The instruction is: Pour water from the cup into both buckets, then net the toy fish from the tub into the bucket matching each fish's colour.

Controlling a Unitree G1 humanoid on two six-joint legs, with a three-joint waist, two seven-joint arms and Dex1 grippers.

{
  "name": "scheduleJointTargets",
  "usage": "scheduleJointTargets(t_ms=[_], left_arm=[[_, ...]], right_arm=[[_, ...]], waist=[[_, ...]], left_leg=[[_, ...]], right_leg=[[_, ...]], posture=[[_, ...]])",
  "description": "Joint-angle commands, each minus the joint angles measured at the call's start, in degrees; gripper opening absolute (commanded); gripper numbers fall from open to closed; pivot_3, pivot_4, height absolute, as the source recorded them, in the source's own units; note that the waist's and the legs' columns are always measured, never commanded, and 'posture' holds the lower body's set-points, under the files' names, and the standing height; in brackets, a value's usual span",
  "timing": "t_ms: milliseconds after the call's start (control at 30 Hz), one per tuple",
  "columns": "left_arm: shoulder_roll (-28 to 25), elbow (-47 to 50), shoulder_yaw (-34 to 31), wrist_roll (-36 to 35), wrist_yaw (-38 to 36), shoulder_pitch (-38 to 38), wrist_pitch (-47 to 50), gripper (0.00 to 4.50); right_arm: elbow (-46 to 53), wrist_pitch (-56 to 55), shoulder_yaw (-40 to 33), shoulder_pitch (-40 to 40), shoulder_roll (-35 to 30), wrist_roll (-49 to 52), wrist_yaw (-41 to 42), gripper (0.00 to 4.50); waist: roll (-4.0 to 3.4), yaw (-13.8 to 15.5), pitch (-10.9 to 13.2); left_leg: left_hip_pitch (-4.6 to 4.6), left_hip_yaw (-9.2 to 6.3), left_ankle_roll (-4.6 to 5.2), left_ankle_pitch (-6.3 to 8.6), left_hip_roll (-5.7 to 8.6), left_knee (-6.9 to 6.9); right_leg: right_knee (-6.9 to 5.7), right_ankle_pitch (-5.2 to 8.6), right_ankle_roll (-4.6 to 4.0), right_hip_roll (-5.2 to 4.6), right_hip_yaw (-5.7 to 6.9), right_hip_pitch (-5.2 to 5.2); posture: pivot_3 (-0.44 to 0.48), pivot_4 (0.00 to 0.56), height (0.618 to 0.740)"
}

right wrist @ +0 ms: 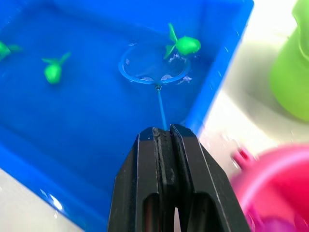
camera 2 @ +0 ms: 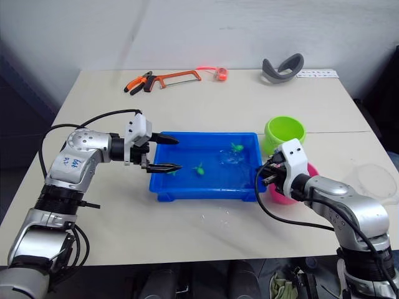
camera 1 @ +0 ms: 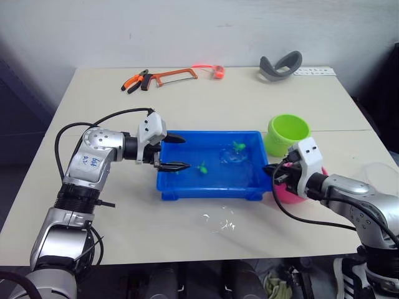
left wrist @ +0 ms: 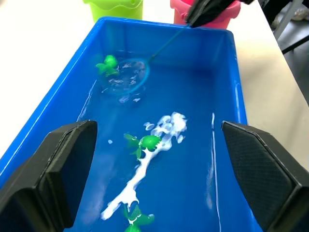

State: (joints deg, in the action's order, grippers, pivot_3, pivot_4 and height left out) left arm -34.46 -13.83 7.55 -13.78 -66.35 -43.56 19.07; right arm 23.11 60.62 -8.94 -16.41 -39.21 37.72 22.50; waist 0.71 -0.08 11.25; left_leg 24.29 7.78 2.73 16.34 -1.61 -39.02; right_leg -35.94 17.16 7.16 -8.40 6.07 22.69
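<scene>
bright even light, blurred wrist-view foregrounds

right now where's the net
The net is in the blue tub, at the end nearer the green bucket. Its hoop sits in the water beside a green fish, and the right gripper holds its handle.

Tub (camera 1: pixel 209 187): bright blue. Fish (right wrist: pixel 185 45): green. Net (right wrist: pixel 154 65): blue rim. Buckets: lime green (camera 1: pixel 288 132), pink (right wrist: pixel 275 188). Fingers (left wrist: pixel 63 171): black. Bench (camera 1: pixel 206 99): beige.
</scene>
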Motion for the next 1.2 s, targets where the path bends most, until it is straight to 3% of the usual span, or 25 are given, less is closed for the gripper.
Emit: scheduleJointTargets(t_ms=[33,300,567,800,933,1200], left_arm=[[0.36,-0.12,-0.27,0.18,-0.62,-1.83,-1.79,4.48],[1.22,-1.64,-0.01,0.66,-1.25,-2.88,-3.06,4.48],[1.65,-1.82,-0.27,0.78,-1.26,-2.93,-3.65,4.48],[1.52,-2.01,-0.63,0.77,-1.11,-2.70,-3.96,4.48],[1.82,-2.25,-0.59,0.76,-0.94,-2.88,-4.14,4.48],[2.98,-3.64,-0.10,0.81,-1.32,-3.75,-4.98,4.48]], right_arm=[[3.47,0.87,-1.44,0.88,-1.17,0.45,0.67,0.00],[4.36,8.75,-4.10,1.16,-0.26,3.83,-0.88,0.00],[2.61,11.46,-9.29,-3.61,7.14,2.12,-10.49,0.00],[7.86,15.78,-11.13,-5.63,10.00,3.66,-13.75,0.00],[13.42,11.08,-5.04,-1.20,2.61,0.79,-8.75,0.00],[21.15,4.07,-3.20,6.18,-3.28,-1.79,-4.39,0.00]], waist=[[0.00,0.00,0.00],[0.00,0.01,0.00],[0.00,-0.01,0.00],[0.00,-0.01,0.00],[-0.02,0.03,0.01],[-0.01,0.04,0.01]], left_leg=[[0.00,0.00,0.00,0.00,0.00,0.00],[0.00,-0.01,0.00,0.00,-0.02,0.03],[0.00,0.00,0.00,0.00,-0.01,0.04],[0.01,0.01,0.00,0.00,-0.01,0.07],[0.04,0.02,0.01,0.01,0.02,0.11],[0.06,0.05,0.02,0.02,0.00,0.12]], right_leg=[[0.00,0.00,0.00,0.00,0.00,0.00],[0.03,0.00,0.00,0.01,-0.01,0.01],[0.03,0.00,0.00,-0.02,-0.01,0.02],[0.03,0.00,0.00,-0.01,-0.03,0.05],[0.04,0.00,0.00,-0.02,-0.04,0.09],[0.10,0.00,0.00,0.02,-0.03,0.10]], posture=[[0.000,0.150,0.740],[0.000,0.150,0.740],[0.000,0.150,0.740],[0.000,0.150,0.740],[0.000,0.150,0.740],[0.000,0.150,0.740]])
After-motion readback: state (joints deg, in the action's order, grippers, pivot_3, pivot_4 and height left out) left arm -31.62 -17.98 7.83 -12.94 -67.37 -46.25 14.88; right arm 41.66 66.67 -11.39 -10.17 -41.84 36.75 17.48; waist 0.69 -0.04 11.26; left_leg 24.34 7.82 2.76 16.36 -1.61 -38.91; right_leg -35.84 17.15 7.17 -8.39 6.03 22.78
